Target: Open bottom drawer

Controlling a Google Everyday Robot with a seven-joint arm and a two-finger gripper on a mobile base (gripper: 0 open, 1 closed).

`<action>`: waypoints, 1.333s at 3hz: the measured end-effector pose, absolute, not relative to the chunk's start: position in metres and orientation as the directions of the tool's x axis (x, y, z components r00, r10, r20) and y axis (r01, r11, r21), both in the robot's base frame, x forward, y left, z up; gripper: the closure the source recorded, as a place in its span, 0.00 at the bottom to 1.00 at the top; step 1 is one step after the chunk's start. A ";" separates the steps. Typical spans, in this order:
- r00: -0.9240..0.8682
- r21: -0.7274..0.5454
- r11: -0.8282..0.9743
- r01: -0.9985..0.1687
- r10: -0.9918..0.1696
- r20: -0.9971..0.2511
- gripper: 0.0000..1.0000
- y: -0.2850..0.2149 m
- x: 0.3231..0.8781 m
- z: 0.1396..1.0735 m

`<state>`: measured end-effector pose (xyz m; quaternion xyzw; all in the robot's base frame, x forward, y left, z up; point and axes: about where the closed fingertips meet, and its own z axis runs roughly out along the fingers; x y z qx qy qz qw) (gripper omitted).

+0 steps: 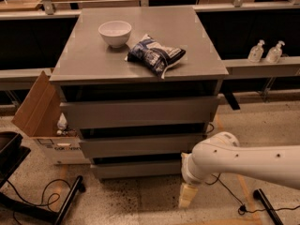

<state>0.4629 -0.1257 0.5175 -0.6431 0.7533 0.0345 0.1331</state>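
The bottom drawer point(136, 169) is the slim grey flat front lowest in the grey cabinet, under the mid-sized front point(140, 146) and the tall top front point(140, 112). It looks closed or nearly so, with a dark gap above it. My gripper point(187, 196) hangs at the end of the white arm point(243, 161) that comes in from the right. It points down toward the floor, just in front of and below the drawer's right end. It holds nothing that I can see.
On the cabinet top point(84, 60) stand a white bowl point(115, 33) and a blue chip bag point(155, 54). An open cardboard box point(40, 111) sits left of the cabinet. A black stand base point(42, 210) and cables lie on the floor. Two bottles point(265, 51) stand on the right ledge.
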 end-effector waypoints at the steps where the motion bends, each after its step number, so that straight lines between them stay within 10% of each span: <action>1: -0.071 -0.120 0.096 -0.988 -0.977 -0.202 0.00 -0.114 0.468 0.480; 4: -0.023 -0.058 0.030 -0.998 -0.991 -0.132 0.00 -0.101 0.478 0.414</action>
